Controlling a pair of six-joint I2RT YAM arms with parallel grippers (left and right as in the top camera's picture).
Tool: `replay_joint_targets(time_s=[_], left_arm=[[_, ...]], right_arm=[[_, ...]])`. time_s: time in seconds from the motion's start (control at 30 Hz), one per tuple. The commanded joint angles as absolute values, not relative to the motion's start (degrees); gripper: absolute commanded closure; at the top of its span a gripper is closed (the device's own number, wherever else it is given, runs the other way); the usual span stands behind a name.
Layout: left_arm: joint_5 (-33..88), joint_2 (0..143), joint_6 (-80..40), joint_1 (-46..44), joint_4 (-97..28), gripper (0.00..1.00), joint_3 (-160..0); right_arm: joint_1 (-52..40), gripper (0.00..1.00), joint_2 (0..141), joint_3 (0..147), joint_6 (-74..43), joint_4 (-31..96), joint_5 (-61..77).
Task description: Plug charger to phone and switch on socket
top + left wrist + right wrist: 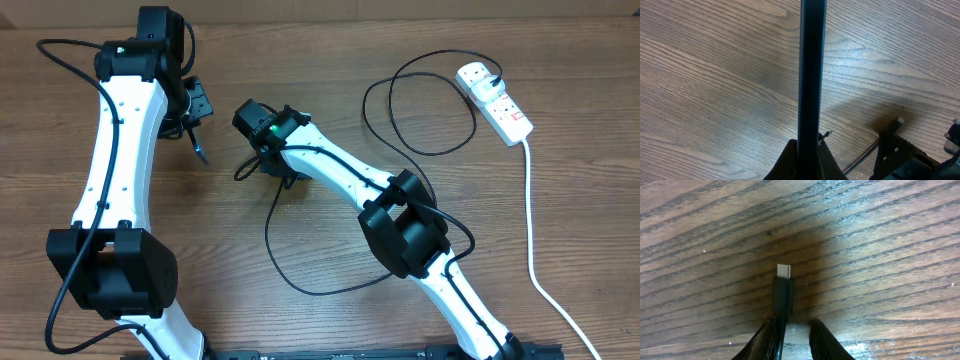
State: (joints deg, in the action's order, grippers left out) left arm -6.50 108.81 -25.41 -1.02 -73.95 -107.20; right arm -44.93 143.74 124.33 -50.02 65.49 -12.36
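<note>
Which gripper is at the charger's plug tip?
The right gripper: the plug tip lies between its open jaws. The left gripper is shut on the edge-on phone instead.

Two robot arms, the left arm [115, 135] and right arm [335, 170], share one livery: white tubular links joined by bulky black motor housings, with thin black cables [42, 46] running alongside. A green light [268, 128] glows at the right wrist, and the right gripper [797, 337] ends in tapered black fingers [771, 340]
</note>
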Motion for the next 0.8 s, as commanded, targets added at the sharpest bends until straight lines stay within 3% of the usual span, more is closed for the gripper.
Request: replay_joint_targets(time_s=[0.0, 0.33, 0.77], left_arm=[[-6.50, 108.66, -26.15, -0.67, -73.71, 0.96, -107.72], [-4.82, 108.66, -25.26, -0.67, -73.36, 0.96, -107.72], [-4.56, 108.66, -25.26, -0.67, -72.97, 0.96, -107.72]], right_arm=[[-43.94, 0.78, 146.08, 124.09, -50.61, 65.49, -11.49], [-42.13, 0.78, 146.89, 124.07, -50.54, 63.48, -4.75], [-42.22, 0.96, 149.40, 124.16, -47.92, 65.54, -2.28]])
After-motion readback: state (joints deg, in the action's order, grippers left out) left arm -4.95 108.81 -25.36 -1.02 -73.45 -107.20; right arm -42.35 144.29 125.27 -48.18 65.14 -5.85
